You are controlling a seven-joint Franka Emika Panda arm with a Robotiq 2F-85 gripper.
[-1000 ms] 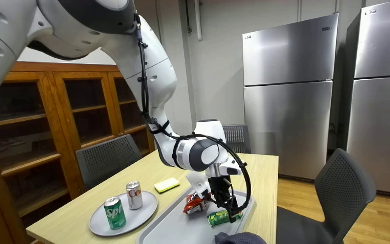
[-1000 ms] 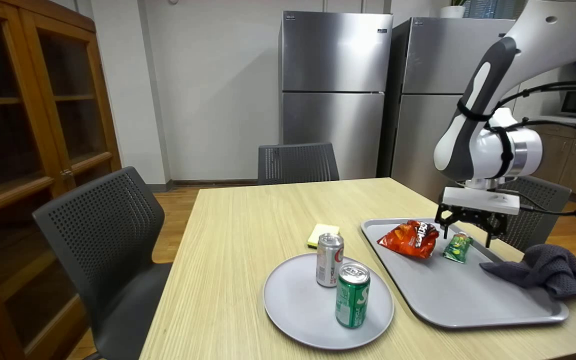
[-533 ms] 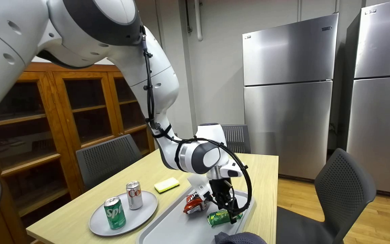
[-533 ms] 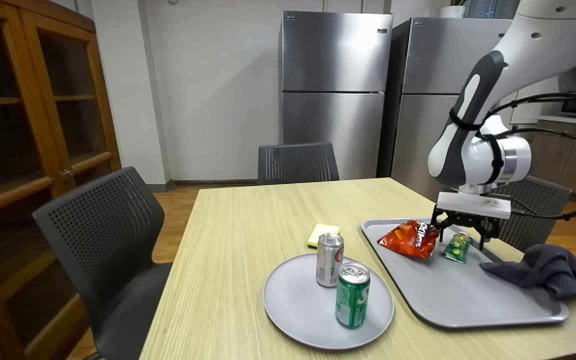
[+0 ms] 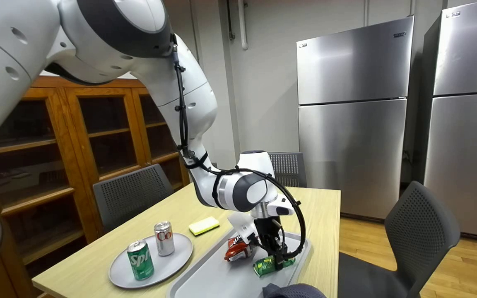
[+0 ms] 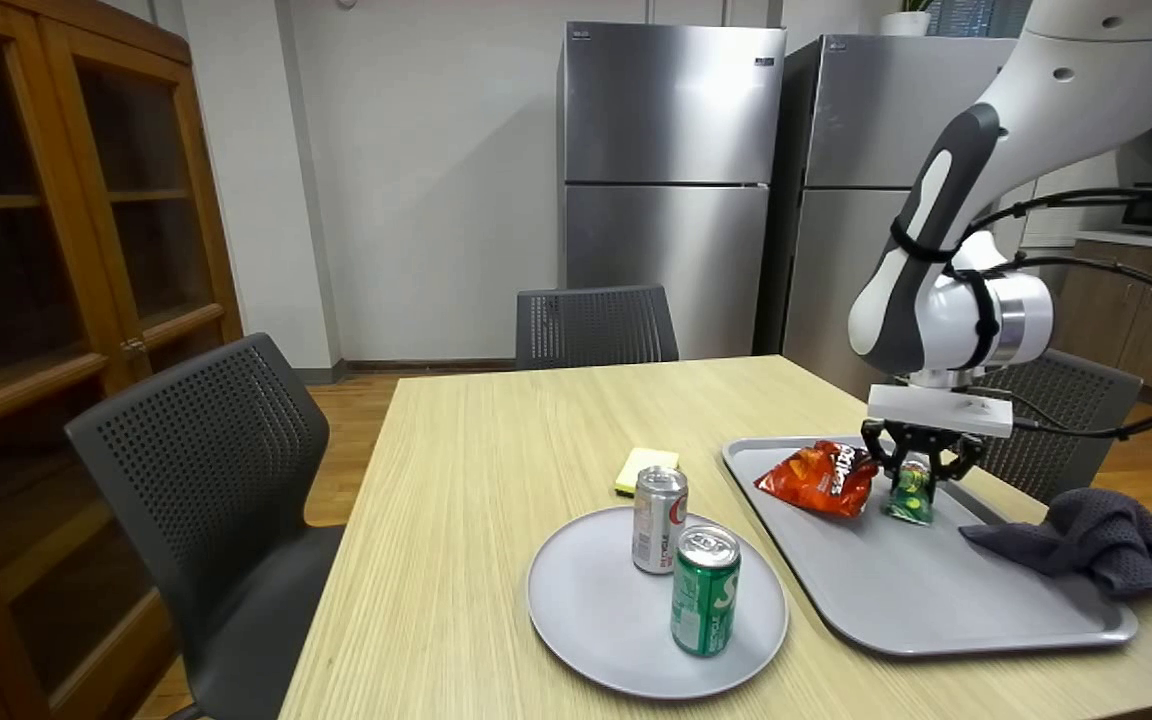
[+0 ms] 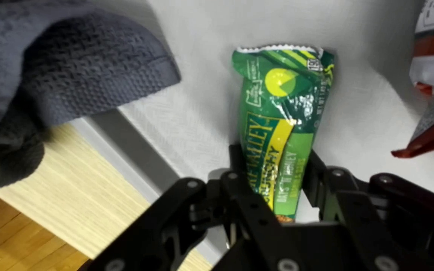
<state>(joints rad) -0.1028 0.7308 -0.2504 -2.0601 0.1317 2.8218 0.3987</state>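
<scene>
A green granola bar [image 7: 288,101] in a shiny wrapper lies on the grey tray [image 6: 956,590]. My gripper [image 7: 275,163] is shut on the bar, one finger against each long side. In the wrist view the bar's lower end is partly hidden behind the gripper. Both exterior views show the gripper [image 6: 914,478] pointing down at the tray, with the bar [image 5: 264,267] between its fingers and resting on or very close to the tray surface. A red snack bag [image 6: 821,480] sits right beside it, close to a finger.
A dark grey cloth [image 6: 1096,540] drapes over the tray's edge. Beside the tray, a round plate [image 6: 586,610] carries a green Sprite can [image 6: 705,595] and a silver Coke can [image 6: 656,520]. A yellow sponge [image 5: 203,226] lies behind the plate. Chairs surround the table.
The gripper came down slightly over the tray, then its fingers closed in from both sides onto the green bar. The bar turned or shifted a little. Bag, cloth, cans and sponge stayed put.
</scene>
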